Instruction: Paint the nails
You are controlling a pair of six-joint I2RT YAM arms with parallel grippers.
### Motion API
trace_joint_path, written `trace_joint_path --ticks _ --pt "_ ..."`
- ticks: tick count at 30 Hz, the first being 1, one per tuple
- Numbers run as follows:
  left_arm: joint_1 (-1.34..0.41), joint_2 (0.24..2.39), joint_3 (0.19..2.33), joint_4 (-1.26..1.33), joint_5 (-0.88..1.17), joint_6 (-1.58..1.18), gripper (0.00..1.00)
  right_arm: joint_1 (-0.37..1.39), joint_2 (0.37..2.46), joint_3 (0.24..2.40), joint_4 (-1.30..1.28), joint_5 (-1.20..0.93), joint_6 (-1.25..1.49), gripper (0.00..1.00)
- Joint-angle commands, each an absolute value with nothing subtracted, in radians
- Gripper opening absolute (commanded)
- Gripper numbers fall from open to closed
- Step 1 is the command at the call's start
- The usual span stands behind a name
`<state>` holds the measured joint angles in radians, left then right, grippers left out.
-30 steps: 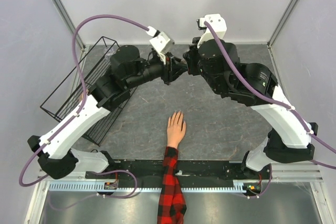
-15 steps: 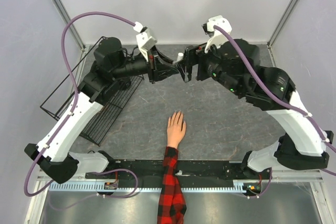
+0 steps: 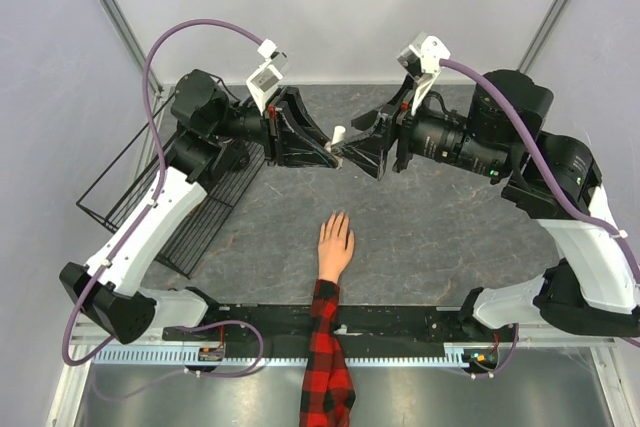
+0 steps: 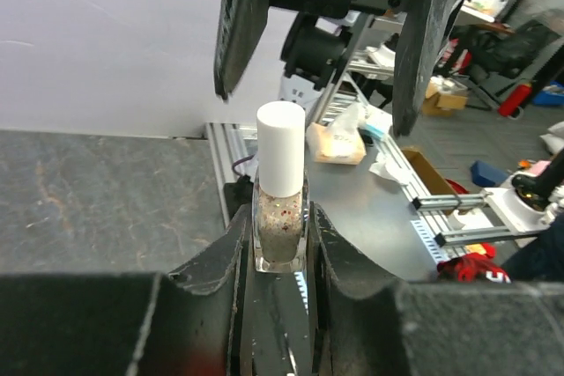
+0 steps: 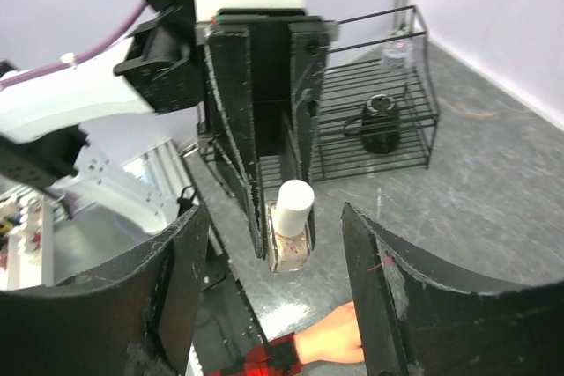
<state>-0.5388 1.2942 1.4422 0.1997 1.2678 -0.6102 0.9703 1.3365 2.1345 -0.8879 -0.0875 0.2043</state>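
Note:
A small glass nail polish bottle [image 4: 280,226] with glittery contents and a white cap [image 3: 338,134] stands upright, pinched between the fingers of my left gripper [image 3: 322,152], which is shut on it. My right gripper [image 3: 362,154] faces it from the right, open, its two fingers [image 4: 242,24] apart on either side of the cap without touching it. In the right wrist view the bottle [image 5: 291,235] sits ahead of my open right gripper [image 5: 275,217]. The mannequin hand [image 3: 335,242] lies flat below, in a red-and-black plaid sleeve [image 3: 325,347]. Its nails [image 3: 338,217] are too small to make out.
A black wire rack [image 3: 160,177] stands at the left. In the right wrist view the rack [image 5: 414,94] holds a dark round object [image 5: 381,125] and a clear jar [image 5: 397,50]. A black rail [image 3: 400,319] runs along the near edge.
The right gripper has opened and moved a little toward the near edge. The left gripper has swung the bottle slightly toward the near edge while keeping its hold.

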Motion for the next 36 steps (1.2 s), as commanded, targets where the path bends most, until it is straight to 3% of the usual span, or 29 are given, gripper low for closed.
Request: trace_joint_path --ticks 1,6,11,12,13,15,18,20,21,24,26,32,34,36 --pt "-0.534 1.299 1.447 0.38 1.356 -0.772 0.02 0.962 1.35 2.128 -0.844 -0.198 0.192 0.67" --pt "-0.534 1.299 1.445 0.397 1.365 -0.792 0.02 0.957 1.356 2.115 -0.836 -0.219 0.19 0.59" --pt "-0.534 1.296 1.447 0.408 1.37 -0.799 0.02 0.957 1.373 2.103 -0.833 -0.241 0.19 0.45" --pt "-0.534 1.295 1.448 0.408 1.37 -0.798 0.02 0.957 1.377 2.106 -0.833 -0.241 0.192 0.38" --pt "-0.534 1.292 1.447 0.403 1.358 -0.779 0.02 0.957 1.379 2.108 -0.833 -0.235 0.195 0.21" --pt "-0.529 1.282 1.459 0.298 1.316 -0.712 0.02 0.959 1.388 2.108 -0.836 -0.175 0.215 0.0" --pt "-0.534 1.224 1.483 0.017 1.0 -0.403 0.02 0.959 1.405 2.092 -0.839 -0.092 0.245 0.0" --pt "-0.57 1.171 1.462 -0.052 0.548 -0.224 0.02 0.977 1.428 2.094 -0.876 0.044 0.285 0.0" --pt "-0.606 1.163 1.465 -0.089 0.201 -0.118 0.02 1.045 1.439 2.108 -0.902 0.339 0.326 0.0" --pt "-0.852 1.222 1.549 -0.15 -0.094 0.166 0.02 1.124 1.506 2.195 -1.057 0.686 0.449 0.0" --pt "-0.916 1.281 1.623 -0.193 -0.112 0.241 0.02 1.124 1.56 2.293 -1.159 0.762 0.475 0.0" --pt "-0.927 1.261 1.577 -0.252 0.196 0.195 0.02 1.123 1.536 2.255 -1.095 0.72 0.454 0.0" --pt "-0.925 1.247 1.569 -0.256 0.262 0.186 0.02 1.105 1.5 2.189 -1.021 0.605 0.422 0.13" --pt "-0.908 1.232 1.571 -0.267 0.362 0.167 0.02 1.088 1.459 2.151 -0.974 0.525 0.385 0.39"
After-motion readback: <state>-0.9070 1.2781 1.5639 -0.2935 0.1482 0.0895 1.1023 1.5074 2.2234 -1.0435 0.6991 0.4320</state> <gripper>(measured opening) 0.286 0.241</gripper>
